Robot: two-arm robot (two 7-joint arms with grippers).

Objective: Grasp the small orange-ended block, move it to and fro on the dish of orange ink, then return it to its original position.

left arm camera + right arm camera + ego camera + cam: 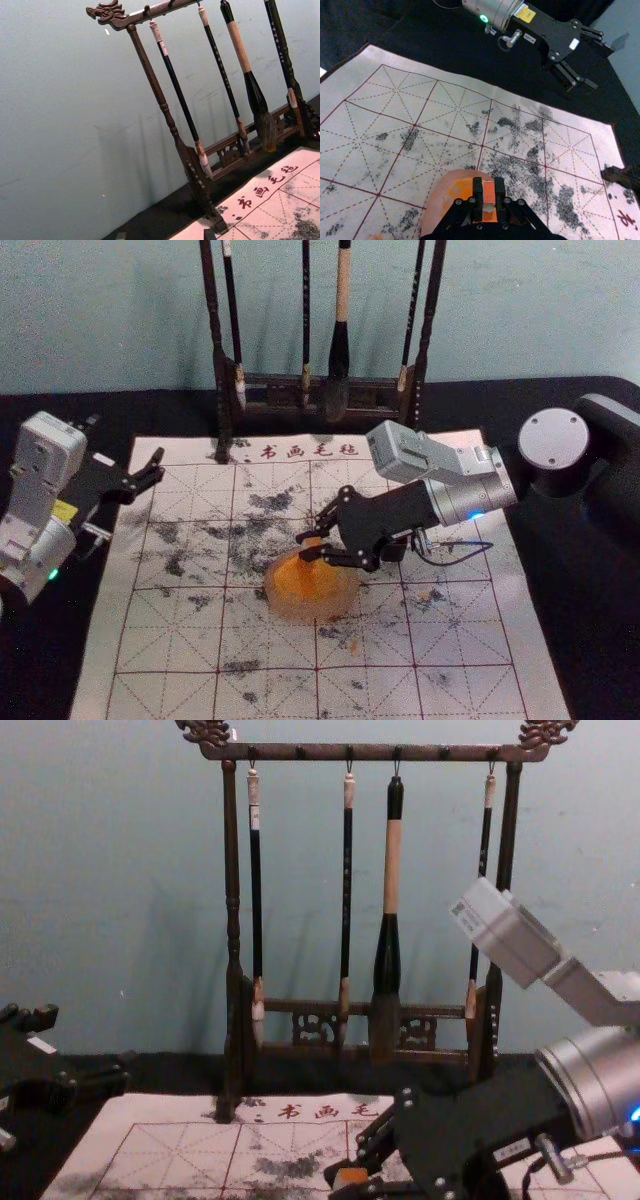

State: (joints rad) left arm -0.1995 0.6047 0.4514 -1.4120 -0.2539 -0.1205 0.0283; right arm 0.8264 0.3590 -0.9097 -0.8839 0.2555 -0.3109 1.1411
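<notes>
Mat, R fingers gripping block over dish, L fingers wide, left

Dish partly hidden behind jaws

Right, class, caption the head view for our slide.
The black right gripper holds a small orange block over a round translucent dish of orange ink on a white red-gridded mat.

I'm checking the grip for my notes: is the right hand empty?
No, the right wrist view shows the orange block pinched between the fingers of the right hand.
</notes>
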